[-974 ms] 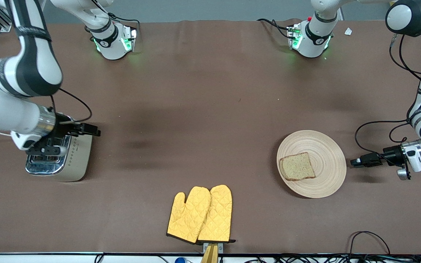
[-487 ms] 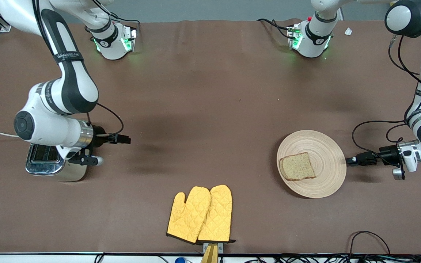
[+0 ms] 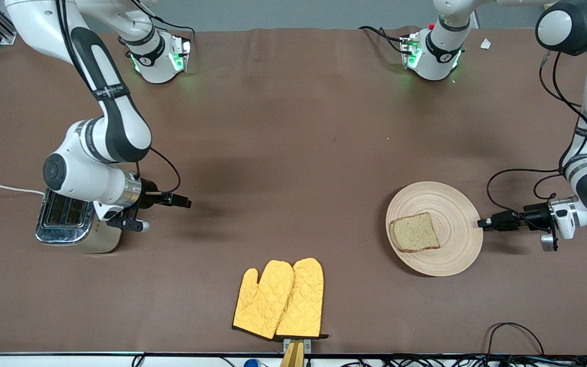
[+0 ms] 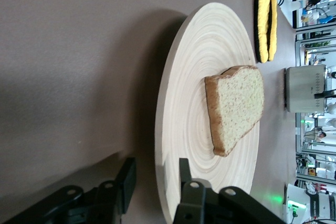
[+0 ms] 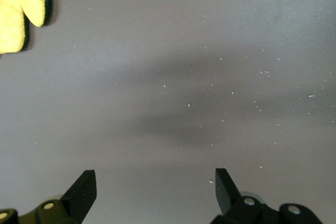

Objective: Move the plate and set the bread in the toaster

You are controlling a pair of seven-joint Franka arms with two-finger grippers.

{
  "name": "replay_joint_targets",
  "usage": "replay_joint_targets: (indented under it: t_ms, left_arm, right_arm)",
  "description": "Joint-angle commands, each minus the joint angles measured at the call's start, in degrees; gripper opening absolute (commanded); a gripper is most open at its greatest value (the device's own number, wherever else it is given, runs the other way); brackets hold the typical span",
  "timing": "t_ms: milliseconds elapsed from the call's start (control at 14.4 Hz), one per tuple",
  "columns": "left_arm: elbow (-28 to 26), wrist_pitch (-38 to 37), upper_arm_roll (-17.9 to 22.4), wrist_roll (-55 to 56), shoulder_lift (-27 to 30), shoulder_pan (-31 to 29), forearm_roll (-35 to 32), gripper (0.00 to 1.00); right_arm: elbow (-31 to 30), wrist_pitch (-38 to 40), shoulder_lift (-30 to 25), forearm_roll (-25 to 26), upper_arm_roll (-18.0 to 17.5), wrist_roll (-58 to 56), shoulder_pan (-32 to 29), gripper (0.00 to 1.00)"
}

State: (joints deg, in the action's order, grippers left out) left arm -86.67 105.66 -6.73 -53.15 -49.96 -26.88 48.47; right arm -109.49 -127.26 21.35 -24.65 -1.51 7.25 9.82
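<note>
- Biggest thing I've got is the brown table (image 3: 293,127); no writing on it that I can read. The only lettering anywhere is a white brand mark on the arms' black bands, too small for me to make out.
- The plate (image 3: 451,204) sits at the left arm's end of the table: round, pale wood, ring grooves all over. In the left wrist view the plate (image 4: 205,66) looks quite thin at the rim.
- Toaster (image 3: 77,227) is at the right arm's end, partly under the right arm: beige with a dotted side, shiny chrome top, two slots, white cord trailing off the table edge. No label I can read.
- Pair of yellow quilted oven mitts (image 3: 279,299) lies near the front camera edge, between toaster and plate.
- Bread (image 3: 414,232) lies flat on the plate, on the part toward the mitts: brown speckled slice, darker crust.
- Left gripper (image 3: 486,223) is at the plate's rim, fingers (image 4: 126,179) spread with the rim between them, not clamped.
- Right gripper (image 3: 184,202) hangs over bare table just beside the toaster, jaws wide apart, holding nothing.
</note>
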Motion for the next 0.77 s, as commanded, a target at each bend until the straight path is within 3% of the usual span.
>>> replay_joint_targets:
  t_ms: [0, 139, 348, 696]
  left_arm:
    - [0.98, -0.89, -0.39, -1.34, -1.01, -0.28, 1.53, 0.29]
    - [0.98, -1.77, -0.47, -3.08, -1.28, -0.37, 1.62, 0.19]
    - [0.98, -1.86, -0.47, -3.80, -1.54, -0.54, 1.62, 0.01]
    - [1.15, -3.61, -1.97, -3.62, -1.37, -0.45, 2.15, 0.00]
  right_arm:
    - [-4.49, -3.25, -2.98, -1.45, -0.16, -1.10, 1.42, 1.00]
    - [-6.78, -7.64, -3.15, -1.45, -0.24, -1.19, 2.92, 1.00]
    - [-6.79, -7.83, -3.15, -1.45, -0.24, -1.19, 3.45, 1.00]
    - [-6.61, -7.48, -3.33, -1.63, -0.16, -0.22, 3.54, 1.00]
